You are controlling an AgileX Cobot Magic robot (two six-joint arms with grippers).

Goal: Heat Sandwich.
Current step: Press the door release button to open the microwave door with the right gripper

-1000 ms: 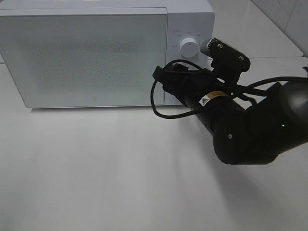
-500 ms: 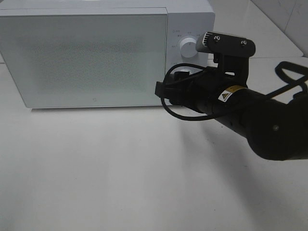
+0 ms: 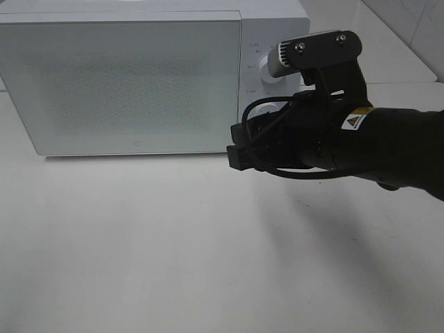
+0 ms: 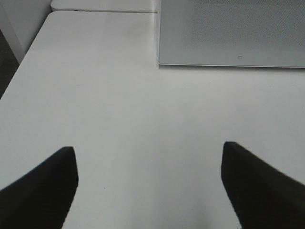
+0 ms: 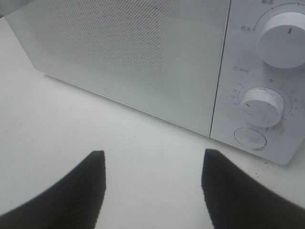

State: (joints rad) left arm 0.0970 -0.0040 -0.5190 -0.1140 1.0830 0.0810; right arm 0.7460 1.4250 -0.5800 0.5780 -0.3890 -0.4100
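before the shut microwave [image 3: 139,83], sandwich nowhere in view, the right gripper [image 5: 152,160] hangs half-open and empty near the lower dial [image 5: 261,106], where any drift could knock its setting, while the left gripper [image 4: 148,157] gapes wide over the table [image 4: 119,95].

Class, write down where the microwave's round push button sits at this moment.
The push button shows in the right wrist view, lowest on the microwave's control panel, just under the lower dial, at the oven's right end.
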